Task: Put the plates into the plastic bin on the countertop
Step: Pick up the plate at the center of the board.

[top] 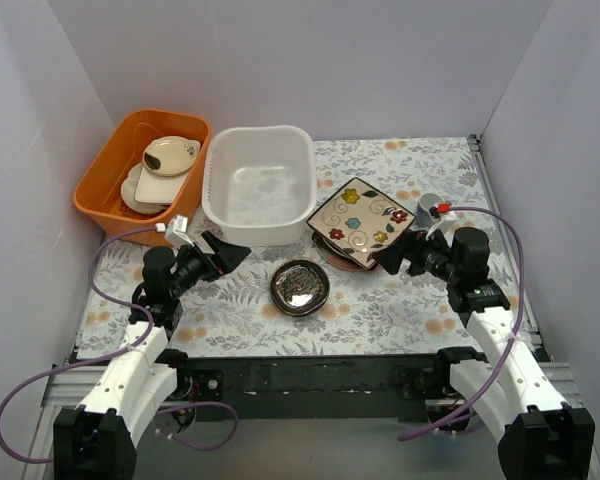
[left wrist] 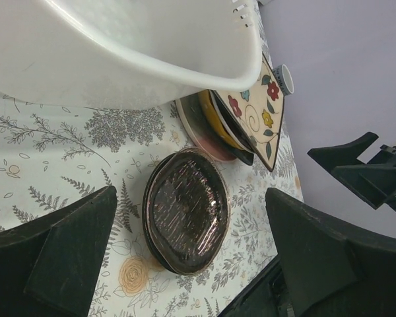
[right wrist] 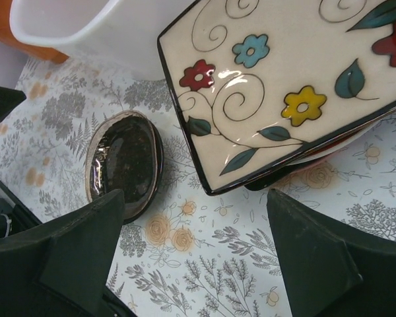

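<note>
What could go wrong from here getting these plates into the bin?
The floral square plate tops an uneven stack beside the bin; lifting it could shift the plates underneath. The dark round plate lies flat, so the left fingers may slip off its rim. The small cup near the right fingers could get knocked.

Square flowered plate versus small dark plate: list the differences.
The square plate is cream with flowers, the dark plate round and glossy. The square plate is larger than the dark plate. The square plate tops a stack; the dark plate lies alone. Both sit outside the bin.
</note>
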`<state>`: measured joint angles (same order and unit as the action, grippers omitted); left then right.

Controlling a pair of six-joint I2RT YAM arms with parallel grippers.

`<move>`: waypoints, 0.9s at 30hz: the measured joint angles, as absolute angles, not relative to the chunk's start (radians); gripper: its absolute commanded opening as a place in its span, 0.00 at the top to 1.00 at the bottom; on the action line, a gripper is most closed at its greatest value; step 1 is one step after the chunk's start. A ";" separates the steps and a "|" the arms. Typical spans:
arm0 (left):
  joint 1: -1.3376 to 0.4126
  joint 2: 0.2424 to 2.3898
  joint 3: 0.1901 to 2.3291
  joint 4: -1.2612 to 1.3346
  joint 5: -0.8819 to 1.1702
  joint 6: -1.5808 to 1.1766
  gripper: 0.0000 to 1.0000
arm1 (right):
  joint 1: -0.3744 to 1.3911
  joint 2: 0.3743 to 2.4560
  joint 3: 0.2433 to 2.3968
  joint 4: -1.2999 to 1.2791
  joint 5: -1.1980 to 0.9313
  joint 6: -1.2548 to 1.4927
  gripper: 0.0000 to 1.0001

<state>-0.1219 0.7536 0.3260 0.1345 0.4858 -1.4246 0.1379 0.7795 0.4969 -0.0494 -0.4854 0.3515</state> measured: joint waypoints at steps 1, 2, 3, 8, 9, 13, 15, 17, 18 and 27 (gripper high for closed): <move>-0.122 0.755 0.326 0.134 0.487 -1.423 0.08 | 0.145 0.791 0.497 -0.050 -0.487 0.352 0.05; -0.122 0.761 0.326 0.134 0.488 -1.420 0.08 | 0.157 0.799 0.497 -0.051 -0.487 0.352 0.05; -0.122 0.768 0.326 0.134 0.488 -1.420 0.08 | 0.173 0.804 0.497 -0.051 -0.483 0.351 0.05; -0.126 0.849 0.327 0.128 0.491 -1.413 0.11 | 0.308 0.838 0.523 -0.057 -0.430 0.335 0.07; -0.129 0.870 0.330 0.119 0.489 -1.411 0.11 | 0.338 0.853 0.535 -0.057 -0.419 0.335 0.07; -0.166 0.937 0.361 0.078 0.467 -1.401 0.12 | 0.426 0.919 0.564 -0.044 -0.390 0.336 0.10; -0.195 0.952 0.377 0.063 0.449 -1.392 0.14 | 0.454 0.943 0.562 -0.036 -0.376 0.341 0.13; -0.229 0.965 0.392 0.052 0.428 -1.385 0.16 | 0.486 0.963 0.559 -0.018 -0.361 0.349 0.16; -0.248 0.974 0.401 0.047 0.418 -1.380 0.18 | 0.498 0.971 0.558 -0.010 -0.355 0.356 0.16; -0.323 1.033 0.428 0.017 0.352 -1.353 0.27 | 0.572 1.037 0.531 0.057 -0.319 0.394 0.24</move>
